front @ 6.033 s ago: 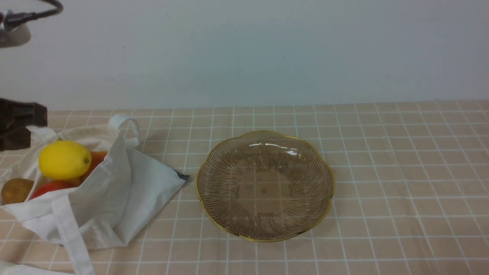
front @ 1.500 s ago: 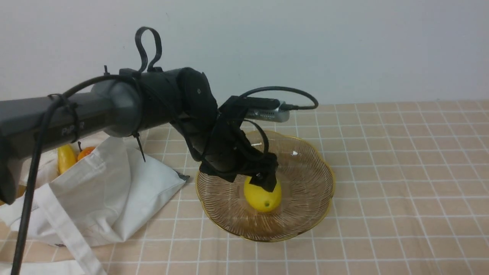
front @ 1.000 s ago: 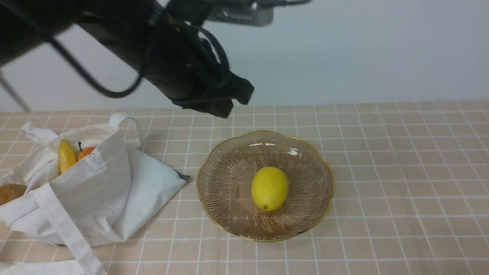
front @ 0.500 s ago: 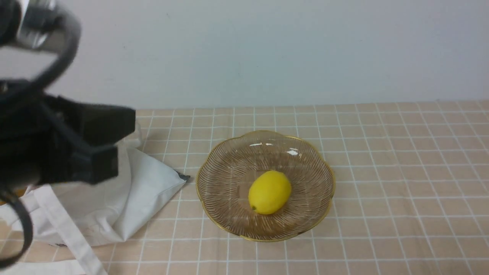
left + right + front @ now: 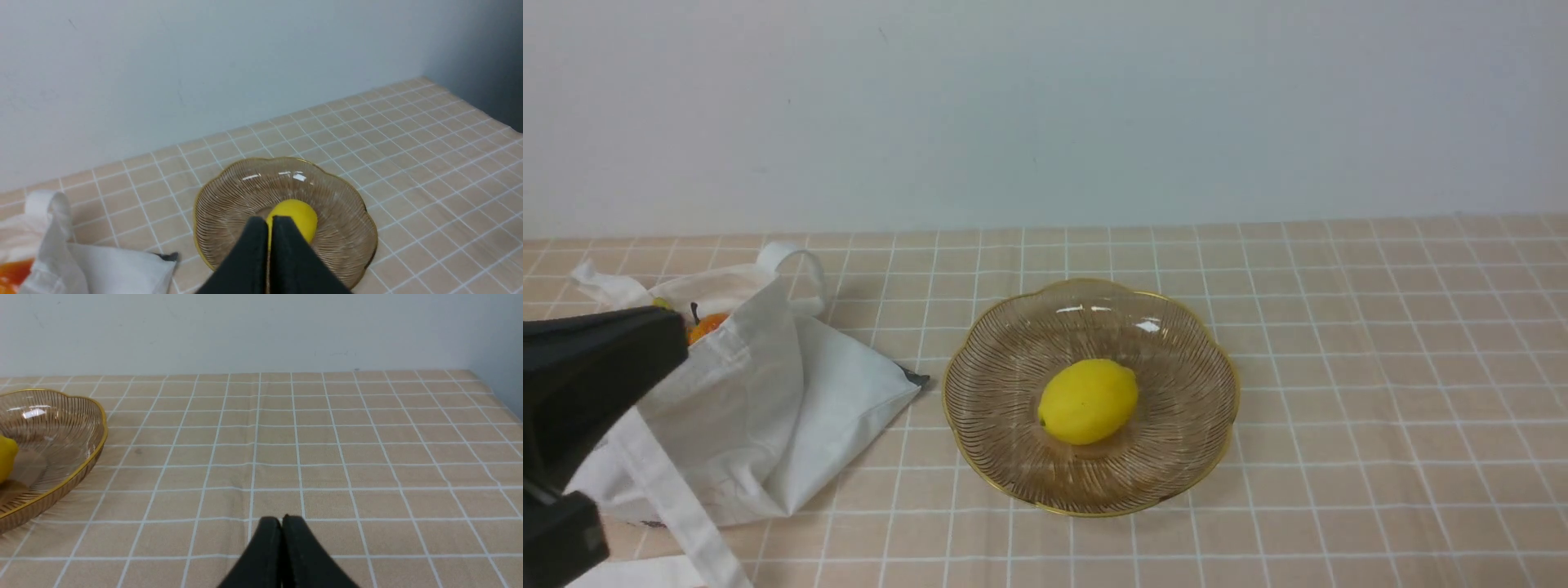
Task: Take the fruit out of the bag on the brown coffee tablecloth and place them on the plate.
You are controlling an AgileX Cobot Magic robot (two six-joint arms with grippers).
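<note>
Soft, even light fell from overhead, drawing white glare streaks along the far inner rim of the plate (image 5: 1094,309) and only faint shadows under the bag (image 5: 768,408). The left hand (image 5: 268,222) loomed dark and out of focus at frame bottom. At right of the left wrist view, the wall dimmed to grey.

Surface right of plate (image 5: 1225,384) bare, wide passage. Gap between plate and bag (image 5: 768,408) narrow. Lemon (image 5: 1088,402) occupies plate centre; ribbed ring around it free. Left gripper (image 5: 267,222), closed, hangs over bag's near-left part, blocking approach there. Far strip of surface clear along wall.
</note>
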